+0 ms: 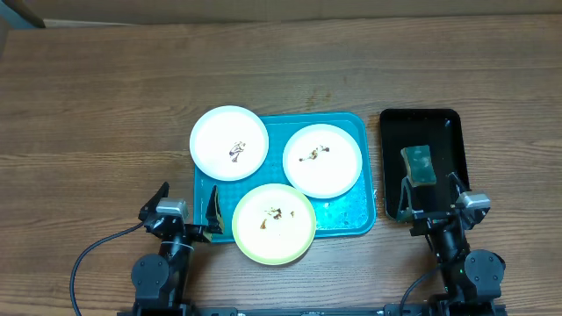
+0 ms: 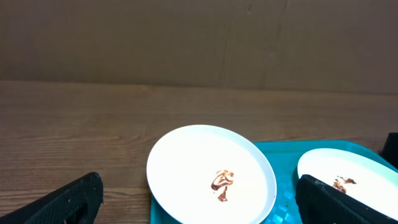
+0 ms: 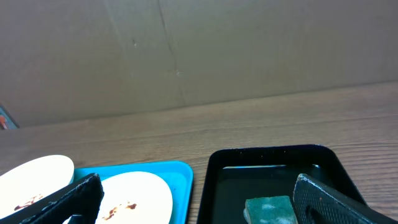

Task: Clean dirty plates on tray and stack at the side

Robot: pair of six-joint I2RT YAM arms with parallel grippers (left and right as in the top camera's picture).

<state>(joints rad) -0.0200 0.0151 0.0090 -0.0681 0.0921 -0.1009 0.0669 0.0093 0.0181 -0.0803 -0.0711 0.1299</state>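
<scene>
Left claw [image 1: 187, 200] spread wide and empty beside the near-left corner of the blue tray [image 1: 351, 215], likely placed to steady a plate. All three sit smeared on that tray: left white plate [image 1: 229, 142] overhanging the far-left corner, yellow-green plate [image 1: 273, 223] overhanging the near rim, right white plate [image 1: 322, 160] inside. Right claw [image 1: 430, 195] spread, empty, lined up on the sponge [image 1: 420, 164] in the black tray [image 1: 448, 132]; presumably the wiper gets fetched first.
</scene>
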